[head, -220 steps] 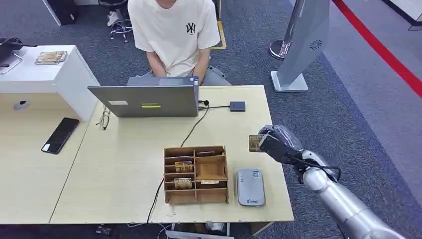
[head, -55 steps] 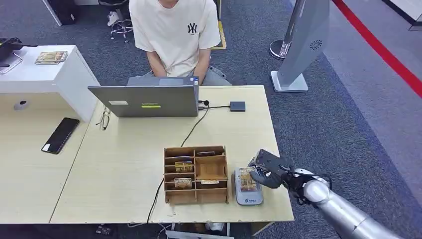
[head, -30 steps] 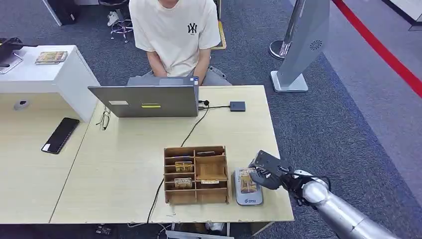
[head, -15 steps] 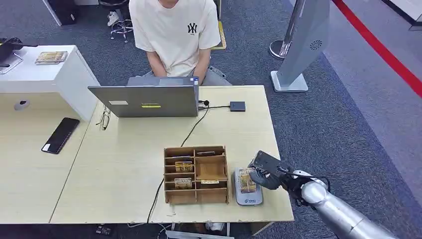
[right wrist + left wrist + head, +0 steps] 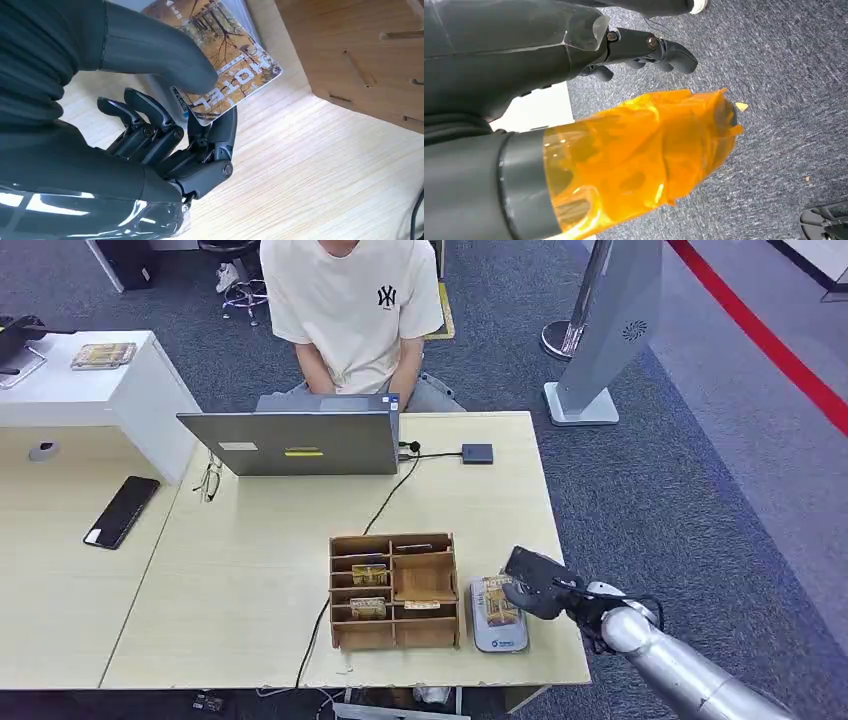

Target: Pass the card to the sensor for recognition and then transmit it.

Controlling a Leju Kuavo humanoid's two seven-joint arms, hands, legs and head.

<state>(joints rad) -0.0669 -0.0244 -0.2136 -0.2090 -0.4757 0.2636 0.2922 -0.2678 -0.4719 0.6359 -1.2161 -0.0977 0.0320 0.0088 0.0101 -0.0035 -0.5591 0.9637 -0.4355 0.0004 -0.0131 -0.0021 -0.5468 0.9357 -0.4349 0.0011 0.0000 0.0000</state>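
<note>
Right hand [image 5: 532, 590]: at the near right corner of the desk, thumb pressed on top of the card, darker fingers [image 5: 207, 137] curled beneath its edge; pinches the card.
Card [image 5: 497, 601]: yellow-brown, printed with trees and lettering (close up [image 5: 226, 62] in the right wrist view); held flat over the sensor, its edge reaching towards the organiser; whether touching the sensor or just above, cannot tell.
Sensor [image 5: 504, 637]: flat grey reader with a small blue logo at its near end, lying on the desk just beside the organiser's right side, mostly covered by the card.
Left hand [image 5: 644, 47]: above grey carpet, dark fingers loosely curled with nothing between them, thumb wrapped in orange film.
Wooden organiser [image 5: 394, 590]: open-topped box of several compartments, near the middle of the desk's front half; similar cards in two left-hand compartments.
Desk [image 5: 250, 550]: pale wood.
Laptop [image 5: 295, 442]: grey, open, lid back towards the camera, at the far edge of the desk.
Cable [image 5: 385, 502]: black, running from beside the laptop past the organiser's left side to the front edge.
Small dark box [image 5: 477, 453]: right of the laptop, joined to it by a short lead.
Person [image 5: 350, 310]: seated behind the laptop, cream T-shirt.
Phone [image 5: 121, 511]: black, on the adjoining desk to the left, well apart from the organiser.
</note>
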